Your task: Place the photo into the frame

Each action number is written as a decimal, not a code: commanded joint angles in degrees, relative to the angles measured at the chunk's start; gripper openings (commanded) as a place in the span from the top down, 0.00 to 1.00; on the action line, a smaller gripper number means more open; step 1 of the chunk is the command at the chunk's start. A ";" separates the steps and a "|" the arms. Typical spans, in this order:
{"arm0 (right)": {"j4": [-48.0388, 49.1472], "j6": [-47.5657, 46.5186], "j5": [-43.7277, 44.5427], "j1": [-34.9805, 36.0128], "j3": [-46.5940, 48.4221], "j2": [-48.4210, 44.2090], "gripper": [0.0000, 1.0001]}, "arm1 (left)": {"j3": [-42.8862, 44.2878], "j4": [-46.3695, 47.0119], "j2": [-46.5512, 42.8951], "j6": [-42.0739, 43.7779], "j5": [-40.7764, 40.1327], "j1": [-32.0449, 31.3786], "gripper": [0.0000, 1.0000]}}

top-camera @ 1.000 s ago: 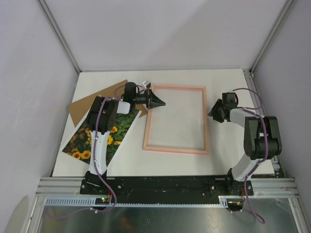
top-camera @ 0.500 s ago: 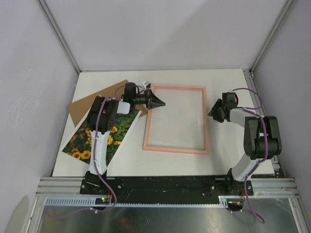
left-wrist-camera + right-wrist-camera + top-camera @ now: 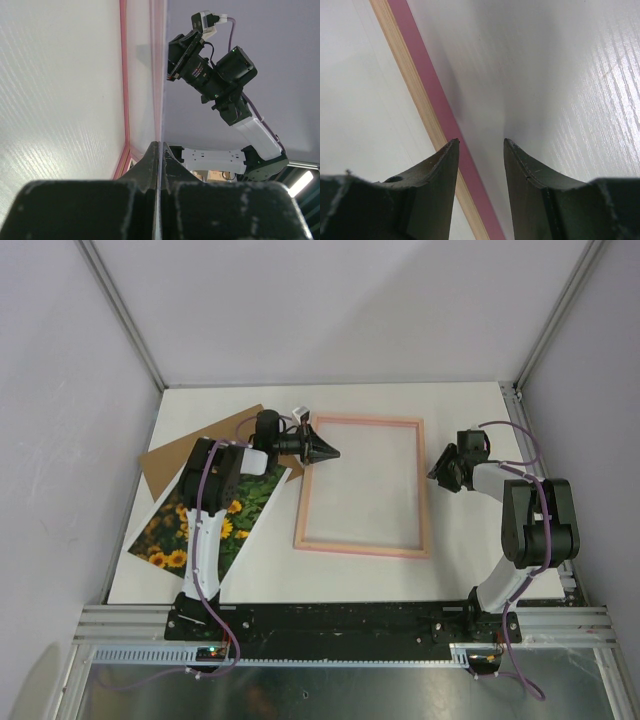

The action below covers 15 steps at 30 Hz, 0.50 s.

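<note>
Left jaws pressed together at the frame (image 3: 360,546), right jaws spread (beside its rail); photo (image 3: 165,538) lying apart

Brown backing board (image 3: 168,460) is seen at 9 o'clock on the white counter (image 3: 450,405), laid flat and skewed. Counter is bounded by grey walls (image 3: 330,300); aluminium rail (image 3: 340,617) is mounted at 6 o'clock.
</note>
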 commanded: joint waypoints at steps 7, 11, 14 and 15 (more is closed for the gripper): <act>-2.01 -0.74 -0.58 0.86 0.03 2.31 0.54 | -1.71 3.65 -1.21 0.54 -0.19 0.45 1.00; -1.94 -0.82 -0.52 0.86 0.04 2.25 0.54 | -2.16 3.98 -1.42 0.70 -0.23 0.50 1.00; -1.96 -0.80 -0.52 0.86 0.05 2.28 0.53 | -2.04 4.17 -1.17 0.57 -0.24 0.52 1.00; -2.00 -0.82 -0.50 0.92 0.05 2.25 0.53 | -2.02 4.25 -1.12 0.50 -0.26 0.51 1.00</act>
